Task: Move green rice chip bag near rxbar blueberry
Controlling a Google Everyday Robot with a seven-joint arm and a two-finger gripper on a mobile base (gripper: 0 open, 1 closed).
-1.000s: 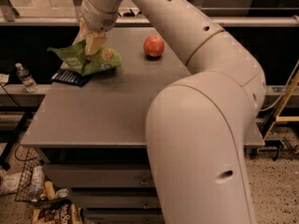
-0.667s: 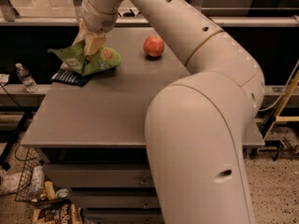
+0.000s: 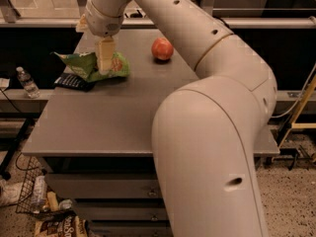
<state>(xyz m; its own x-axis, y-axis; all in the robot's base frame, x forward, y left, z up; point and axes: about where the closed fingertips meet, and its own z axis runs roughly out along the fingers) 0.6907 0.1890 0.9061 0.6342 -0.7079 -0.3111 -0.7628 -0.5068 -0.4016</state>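
Green rice chip bag (image 3: 83, 63) under gripper (image 3: 105, 63), not in its pinch, w/ rxbar blueberry (image 3: 73, 81) just beside.

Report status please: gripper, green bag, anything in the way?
Gripper down on green rice chip bag, table's far-left corner. Bag edge overlaps rxbar blueberry. Apple stands apart, not in the way.

Far left on the flat grey table (image 3: 123, 120), the crinkly light-green rice chip bag (image 3: 81, 63) lies touching the small dark navy rxbar blueberry (image 3: 73, 82) at its front-left; the cream gripper (image 3: 104, 67) is down on the bag, a round red-orange apple (image 3: 162, 49) well right
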